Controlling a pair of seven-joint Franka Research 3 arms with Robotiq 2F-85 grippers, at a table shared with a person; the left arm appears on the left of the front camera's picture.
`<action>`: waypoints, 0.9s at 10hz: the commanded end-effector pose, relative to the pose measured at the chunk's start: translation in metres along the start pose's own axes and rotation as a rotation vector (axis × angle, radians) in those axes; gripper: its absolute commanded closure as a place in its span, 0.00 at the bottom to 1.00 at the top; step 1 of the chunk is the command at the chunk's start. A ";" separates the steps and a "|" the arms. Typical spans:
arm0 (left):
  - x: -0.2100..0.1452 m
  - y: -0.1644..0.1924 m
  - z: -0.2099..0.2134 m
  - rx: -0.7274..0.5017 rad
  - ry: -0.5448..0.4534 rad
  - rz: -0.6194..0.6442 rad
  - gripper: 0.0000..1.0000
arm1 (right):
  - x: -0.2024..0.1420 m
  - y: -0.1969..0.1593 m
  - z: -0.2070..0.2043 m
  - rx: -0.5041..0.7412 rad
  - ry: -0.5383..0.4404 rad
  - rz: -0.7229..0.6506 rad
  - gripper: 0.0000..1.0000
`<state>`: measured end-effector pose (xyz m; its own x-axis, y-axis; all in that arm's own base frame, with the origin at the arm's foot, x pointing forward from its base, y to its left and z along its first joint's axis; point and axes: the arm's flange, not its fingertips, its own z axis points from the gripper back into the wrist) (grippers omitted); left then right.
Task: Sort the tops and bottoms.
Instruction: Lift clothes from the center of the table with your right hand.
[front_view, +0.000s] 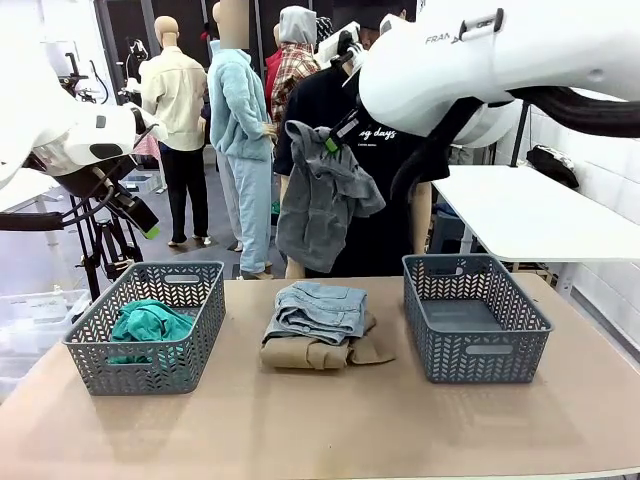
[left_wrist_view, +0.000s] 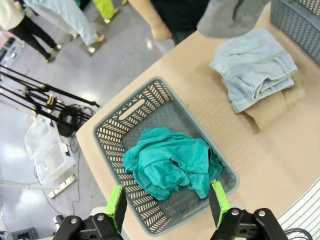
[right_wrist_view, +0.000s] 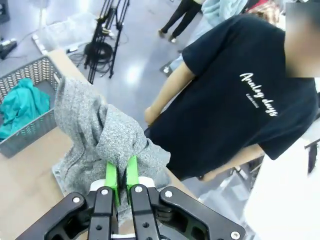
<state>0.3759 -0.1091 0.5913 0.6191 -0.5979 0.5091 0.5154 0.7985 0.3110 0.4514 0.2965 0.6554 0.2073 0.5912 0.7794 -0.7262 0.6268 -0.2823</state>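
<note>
Hanging high over the far edge of the table (front_view: 330, 430), the heather grey top (front_view: 325, 195) is pinched by a fold between the green pads of the right gripper (right_wrist_view: 121, 172), whose jaws are closed tight on the cloth; most of the fabric drapes free below the grip, just in front of the person (right_wrist_view: 240, 100). Judged from the layout, the step in hand is the carry to the left basket (front_view: 100, 340), which already contains the teal-green top (left_wrist_view: 170, 167). Keep the garment raised during the traverse so that the trailing hem clears the light blue denim bottoms (front_view: 320, 308), which lie on the tan-beige top (front_view: 310, 352) at the table's middle. Dragging the hem across that stack would likely disturb it. Lower only when the hanging cloth is centred over the basket, and release once the bulk sits inside the walls, not draped over a rim. The left gripper (left_wrist_view: 167, 205) hovers above that basket with its jaws spread wide and nothing between them; it will probably need to give way first. The right basket (front_view: 475, 335) holds nothing and presumably serves the bottoms.
</note>
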 end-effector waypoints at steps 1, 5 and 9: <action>-0.001 0.000 0.000 -0.001 -0.001 0.014 0.14 | -0.015 0.008 0.013 -0.047 -0.021 0.011 1.00; -0.001 0.000 0.000 -0.001 -0.001 0.014 0.14 | -0.009 0.007 0.015 -0.035 -0.016 0.008 1.00; -0.001 0.000 0.000 -0.001 -0.001 0.014 0.14 | -0.009 0.007 0.015 -0.035 -0.016 0.008 1.00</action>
<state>0.3759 -0.1091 0.5912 0.6193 -0.5979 0.5089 0.5154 0.7985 0.3110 0.4332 0.2856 0.6511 0.1888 0.5856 0.7883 -0.7126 0.6340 -0.3003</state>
